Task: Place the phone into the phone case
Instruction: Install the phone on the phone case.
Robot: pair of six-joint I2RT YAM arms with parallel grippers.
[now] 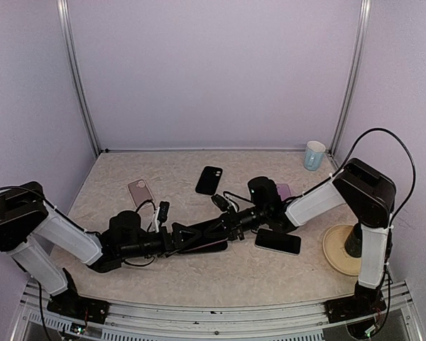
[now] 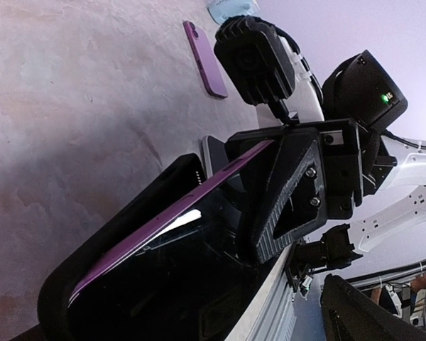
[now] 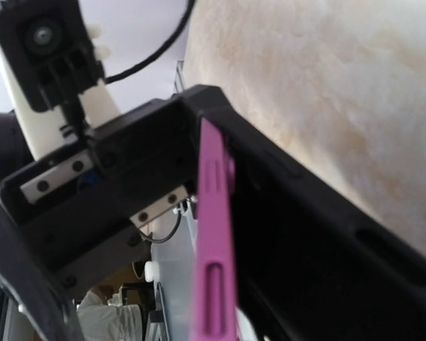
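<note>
- Purple phone [image 2: 170, 213], one, tilted half inside one black case [image 3: 319, 227], mid-frame over the bench [image 1: 170, 163].
- Left fingers [image 1: 199, 236] are open; right fingers [image 2: 291, 192] clamp the phone.
- One cup [image 1: 314, 155], upper right.

Pale lilac walls [image 1: 213, 71] are enclosing a beige marbled tabletop [image 1: 163, 275], w/ aluminium posts [image 1: 77, 78] standing at back corners.

Left arm [image 1: 57, 238] wore smooth white shells over chunky black joints, and the right arm [image 1: 316, 201] matched it, boxy black shoulder and all. A black cable [image 1: 376, 129] arced above that shoulder; thinner leads [image 1: 146, 205] curled off the left wrist. Up close, a green light [image 2: 385, 97] glowed on a black housing, screws [image 2: 310, 171] dotted the ribbed black fingers [image 2: 284, 206], and a silver rail [image 3: 57, 177] showed dark screw heads.
</note>
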